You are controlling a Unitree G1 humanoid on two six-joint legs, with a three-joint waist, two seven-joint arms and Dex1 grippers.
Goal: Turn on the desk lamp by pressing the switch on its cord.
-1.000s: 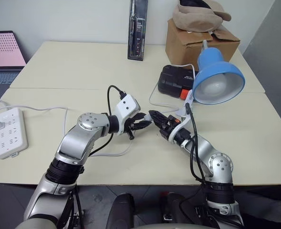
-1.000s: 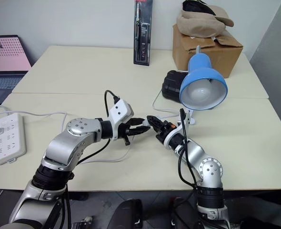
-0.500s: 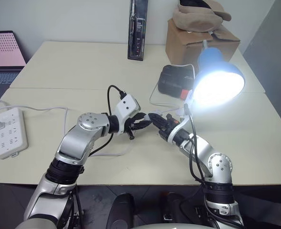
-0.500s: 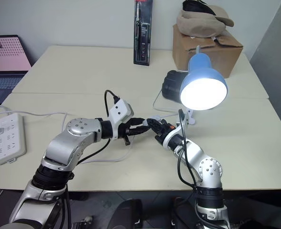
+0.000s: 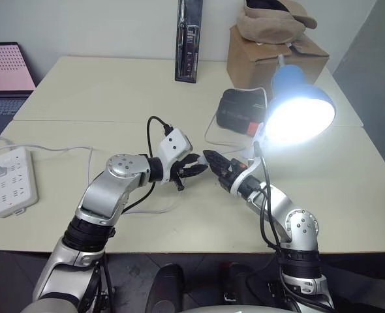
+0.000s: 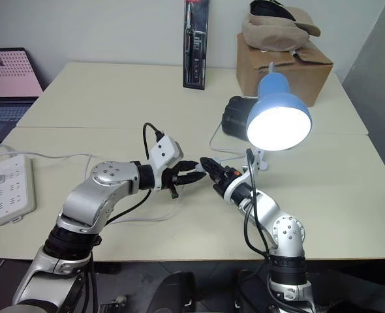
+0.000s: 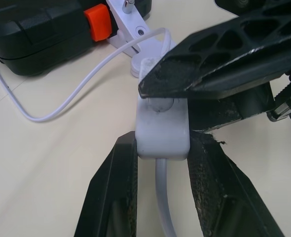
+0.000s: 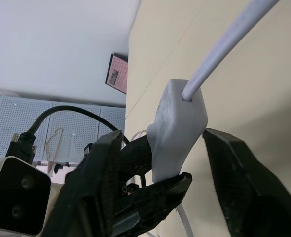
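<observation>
The desk lamp [image 5: 297,107], blue-shaded with a white clip base, stands at the right of the table and is lit. Its thin white cord [image 7: 76,91] curves over the table to the small white switch [image 7: 163,131]. My left gripper [image 5: 202,168] is shut on the switch, one black finger on each long side, holding it a little above the table. My right gripper [image 5: 209,156] meets it from the right and is open. Its fingers [image 8: 229,168] stand on either side of the switch [image 8: 177,123], and one finger's tip [image 7: 224,54] hangs just over it.
A white power strip [image 5: 10,182] lies at the left table edge and a laptop [image 5: 6,72] sits beyond it. A black case [image 5: 241,111] is behind the lamp's clip. A cardboard box [image 5: 271,55] with cloth on top and a tall black package [image 5: 189,39] stand at the back.
The lamp was dark a second ago and is now lit. My right gripper's fingers closed on the switch and have since spread apart. The left gripper has kept still.
</observation>
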